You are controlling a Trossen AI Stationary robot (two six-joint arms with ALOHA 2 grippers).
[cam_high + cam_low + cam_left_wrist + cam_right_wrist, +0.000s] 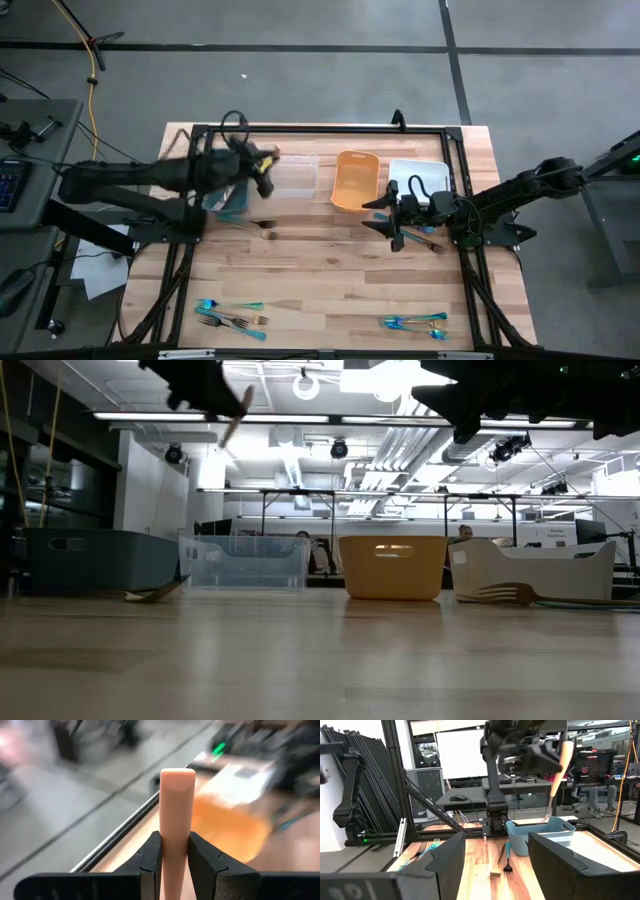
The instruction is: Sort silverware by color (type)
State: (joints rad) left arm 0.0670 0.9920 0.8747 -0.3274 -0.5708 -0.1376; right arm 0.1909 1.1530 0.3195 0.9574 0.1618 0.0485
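Here the left gripper (175, 862) is clamped on the handle of a salmon-orange utensil (176, 815), holding it in the air near the clear bin (293, 176), between that bin and the teal bin (95, 560). The right gripper (398, 213) waits with its fingers partly open above the table, on the far side of the orange bin (354, 180) from the clear bin, just in front of the white bin (420, 178). To do this step well, I judge the left arm should carry the utensil squarely over the bin meant for that colour, lower it inside the walls, then let go, so the long handle does not catch a rim and tip out. Other silverware lies on the wood, including a fork (508, 594) near the white bin.
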